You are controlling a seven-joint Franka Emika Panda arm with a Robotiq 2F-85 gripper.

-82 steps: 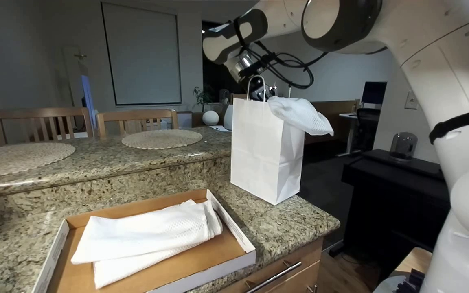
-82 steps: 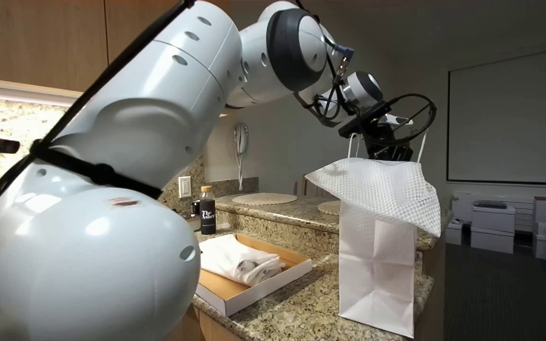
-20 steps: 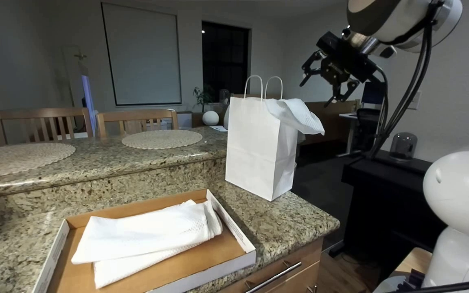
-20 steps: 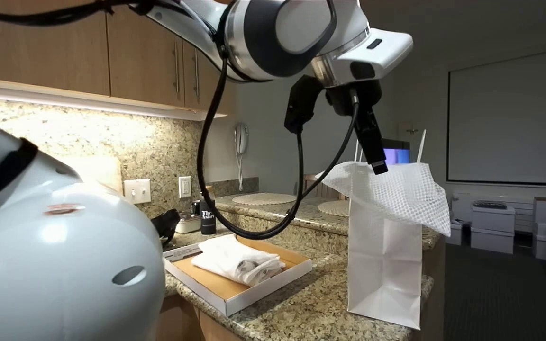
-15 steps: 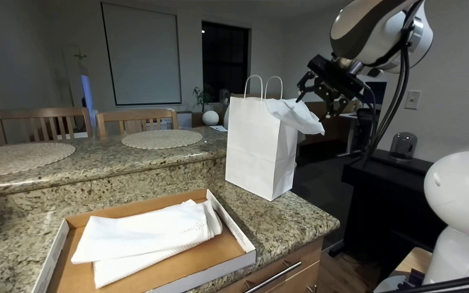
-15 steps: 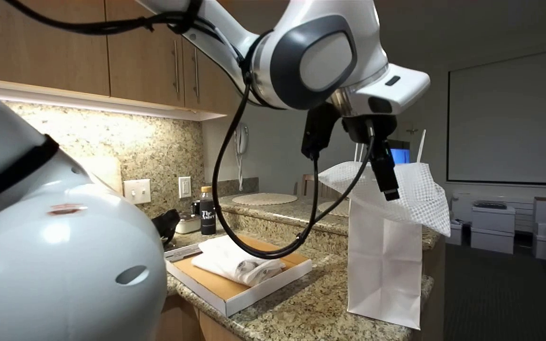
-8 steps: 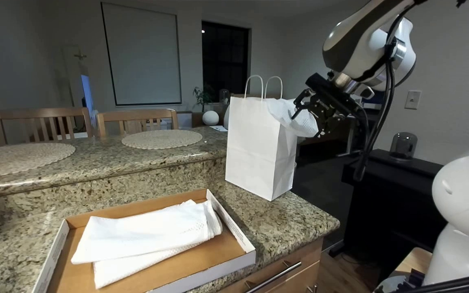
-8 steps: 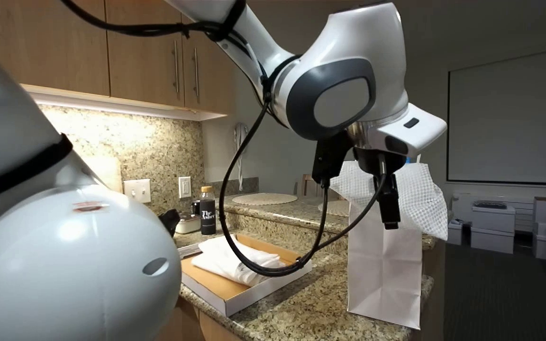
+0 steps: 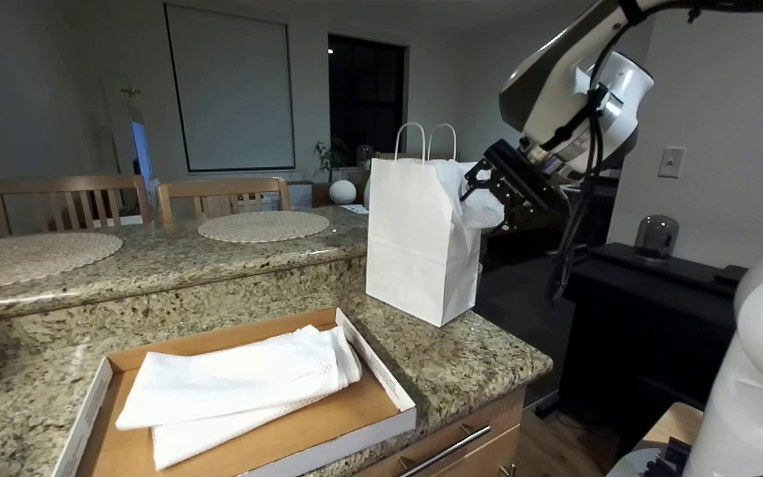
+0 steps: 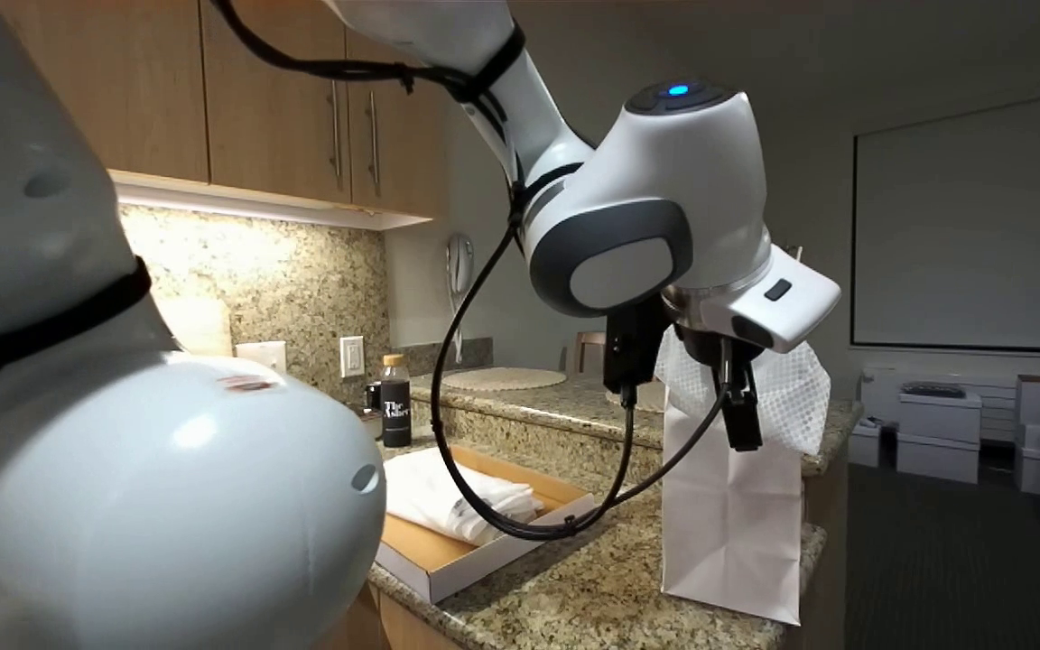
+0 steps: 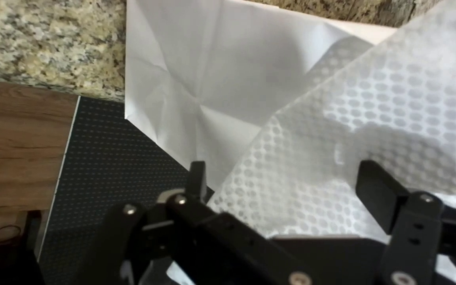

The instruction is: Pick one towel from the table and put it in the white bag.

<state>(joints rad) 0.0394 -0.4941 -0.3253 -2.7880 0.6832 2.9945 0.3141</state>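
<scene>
The white bag (image 9: 414, 238) stands upright on the counter. One white mesh towel (image 10: 795, 397) is partly in it, with a flap hanging outside over the rim. At that flap, my gripper (image 9: 485, 212) is outside the bag with its fingers spread. The wrist view shows the towel's perforated cloth (image 11: 311, 158) between the open jaws of the gripper (image 11: 282, 170), close to the palm and not pinched. More folded white towels (image 9: 242, 377) lie in a shallow cardboard box. How the towel sits inside the bag is hidden.
The cardboard box (image 9: 388, 424) with low white walls is beside the bag on the granite counter (image 9: 461, 358). Two paper handles (image 9: 411, 136) rise from the bag. The counter's edge drops off close to the bag. A dark bottle (image 10: 396, 402) stands behind the box.
From above the bag's opening, my gripper has come out to the bag's outer side, then down and in against the hanging flap. The flap is now pushed in closer to the bag.
</scene>
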